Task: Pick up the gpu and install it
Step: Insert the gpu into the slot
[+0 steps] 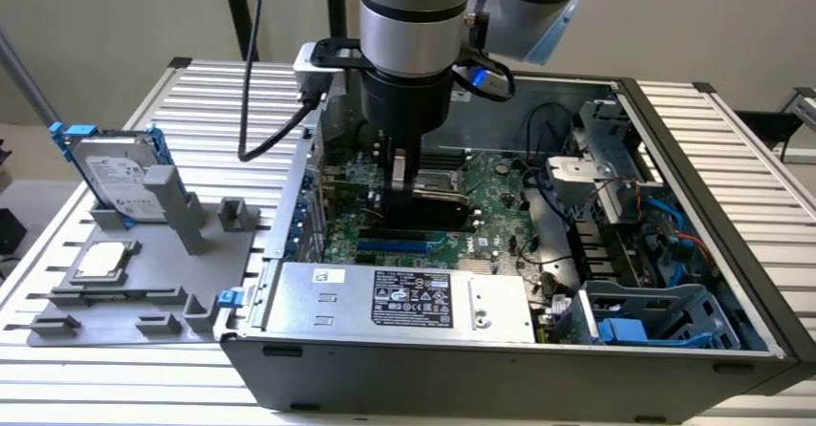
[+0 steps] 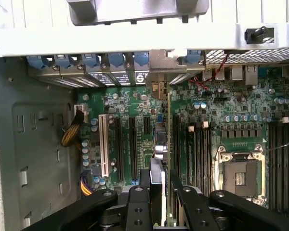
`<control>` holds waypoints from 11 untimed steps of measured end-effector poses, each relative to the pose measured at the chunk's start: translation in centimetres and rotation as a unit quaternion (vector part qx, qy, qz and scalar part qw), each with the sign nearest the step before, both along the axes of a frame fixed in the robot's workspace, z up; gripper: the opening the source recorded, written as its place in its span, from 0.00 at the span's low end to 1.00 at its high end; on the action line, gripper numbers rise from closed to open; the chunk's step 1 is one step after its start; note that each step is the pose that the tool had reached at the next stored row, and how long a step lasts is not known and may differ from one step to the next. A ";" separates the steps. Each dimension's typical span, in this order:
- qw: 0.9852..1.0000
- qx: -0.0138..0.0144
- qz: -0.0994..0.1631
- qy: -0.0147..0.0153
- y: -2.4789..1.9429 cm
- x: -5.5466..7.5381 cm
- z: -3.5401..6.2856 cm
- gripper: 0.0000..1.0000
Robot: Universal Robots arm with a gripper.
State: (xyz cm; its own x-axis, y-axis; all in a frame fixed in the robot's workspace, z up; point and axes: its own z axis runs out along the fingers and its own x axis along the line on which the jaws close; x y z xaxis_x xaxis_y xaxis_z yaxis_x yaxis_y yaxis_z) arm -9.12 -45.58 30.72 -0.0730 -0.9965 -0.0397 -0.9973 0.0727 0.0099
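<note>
The gpu stands on edge inside the open computer case, black face showing, low over the green motherboard. In the wrist view the gpu appears edge-on as a thin line running along a black expansion slot. Its silver end bracket sits at the case's rear slot openings. My gripper reaches straight down into the case and is shut on the card's top edge. In the wrist view the gripper has its black fingers on either side of the card. Whether the card is fully seated I cannot tell.
A silver hard drive with blue rails and a small square CPU chip rest on a grey fixture at the exterior view's left. The power supply, a drive cage, cables and the CPU socket surround the card.
</note>
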 end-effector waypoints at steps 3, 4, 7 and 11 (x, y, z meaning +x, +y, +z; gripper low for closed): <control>1.000 0.000 0.000 -0.001 0.00 0.0 -0.55 0.27; 1.000 0.000 0.000 -0.001 0.01 0.0 -0.74 0.27; 1.000 0.000 0.000 -0.002 0.10 -0.1 -1.27 0.27; 1.000 0.000 0.000 -0.004 0.34 -0.2 -2.00 0.27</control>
